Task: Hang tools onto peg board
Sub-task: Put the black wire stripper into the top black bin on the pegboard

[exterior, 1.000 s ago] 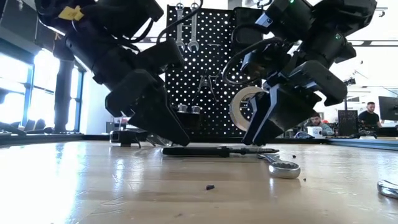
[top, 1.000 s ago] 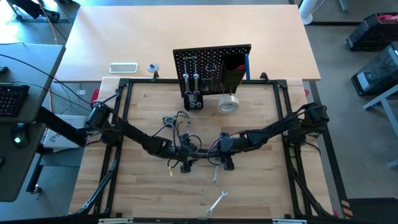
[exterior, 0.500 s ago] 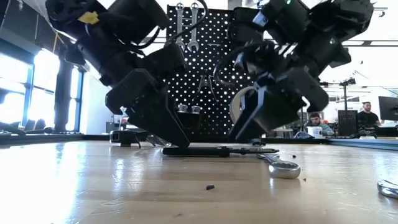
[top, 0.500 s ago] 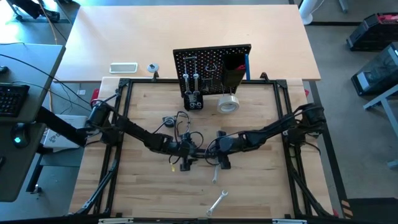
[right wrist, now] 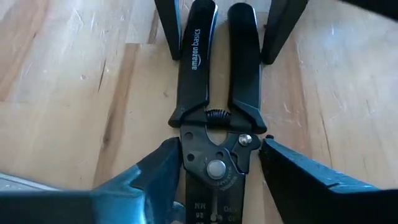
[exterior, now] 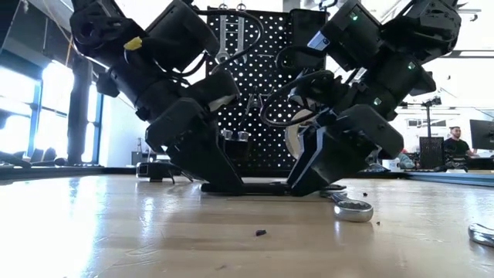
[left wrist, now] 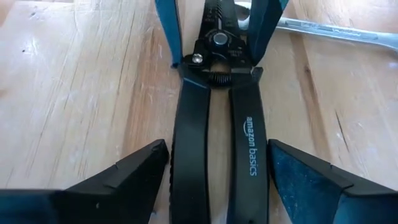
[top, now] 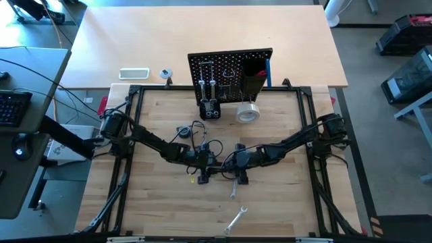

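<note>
I have the left gripper [left wrist: 217, 171] spread around the black pliers' [left wrist: 217, 143] handles, the right gripper [right wrist: 217, 165] spread at their head, neither gripping. They lie mid-frame on the table [top: 162, 202], below the peg board [top: 229, 71]. Closing both risks a tug-of-war twisting them loose.

"amazon basics" is showing in pale letters along one black handle of the pliers [left wrist: 217, 143], lying flat
</note>
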`<state>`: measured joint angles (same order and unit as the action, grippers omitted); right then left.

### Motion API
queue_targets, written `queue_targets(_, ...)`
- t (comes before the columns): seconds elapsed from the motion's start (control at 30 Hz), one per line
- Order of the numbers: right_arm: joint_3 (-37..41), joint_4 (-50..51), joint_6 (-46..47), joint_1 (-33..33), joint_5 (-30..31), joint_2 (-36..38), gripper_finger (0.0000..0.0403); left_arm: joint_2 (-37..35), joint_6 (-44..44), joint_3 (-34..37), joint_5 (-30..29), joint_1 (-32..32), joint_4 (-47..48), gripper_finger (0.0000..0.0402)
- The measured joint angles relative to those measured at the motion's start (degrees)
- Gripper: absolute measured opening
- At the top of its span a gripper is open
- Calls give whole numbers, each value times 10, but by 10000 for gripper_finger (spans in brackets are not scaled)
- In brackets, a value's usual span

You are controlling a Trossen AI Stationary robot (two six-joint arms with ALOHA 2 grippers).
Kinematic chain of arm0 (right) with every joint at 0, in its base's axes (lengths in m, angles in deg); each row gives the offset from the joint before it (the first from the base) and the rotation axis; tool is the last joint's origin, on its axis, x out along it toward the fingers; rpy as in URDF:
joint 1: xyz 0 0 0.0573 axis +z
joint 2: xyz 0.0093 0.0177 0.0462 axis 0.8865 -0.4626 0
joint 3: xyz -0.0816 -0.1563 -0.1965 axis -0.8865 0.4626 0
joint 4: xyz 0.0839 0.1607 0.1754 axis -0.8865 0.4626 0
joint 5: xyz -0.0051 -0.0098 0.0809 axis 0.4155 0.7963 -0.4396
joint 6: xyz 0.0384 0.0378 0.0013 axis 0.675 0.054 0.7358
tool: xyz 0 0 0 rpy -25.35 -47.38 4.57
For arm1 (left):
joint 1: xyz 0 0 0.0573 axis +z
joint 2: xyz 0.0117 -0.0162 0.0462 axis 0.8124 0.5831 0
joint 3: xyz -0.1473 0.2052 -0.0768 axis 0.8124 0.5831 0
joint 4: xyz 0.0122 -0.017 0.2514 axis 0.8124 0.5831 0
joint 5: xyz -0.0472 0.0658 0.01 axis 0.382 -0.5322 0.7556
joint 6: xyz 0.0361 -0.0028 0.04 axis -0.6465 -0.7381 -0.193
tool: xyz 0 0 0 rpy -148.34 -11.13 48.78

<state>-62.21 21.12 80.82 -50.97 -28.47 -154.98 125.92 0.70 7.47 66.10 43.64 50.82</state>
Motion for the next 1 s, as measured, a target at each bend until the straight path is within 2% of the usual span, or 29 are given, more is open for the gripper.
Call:
queue_targets(0.23,1,6,-4,-1,15,-1,110,-3,-11,1,-2,0,-12,218)
queue_targets(0.33,1,6,-4,3,17,-1,107,-3,-11,1,-1,2,-8,207)
queue_targets(0.7,4,12,-8,29,60,32,106,-3,-18,0,-1,1,-9,215)
queue_targets(1.0,4,12,-39,49,91,67,42,-2,-28,0,-8,1,-10,215)
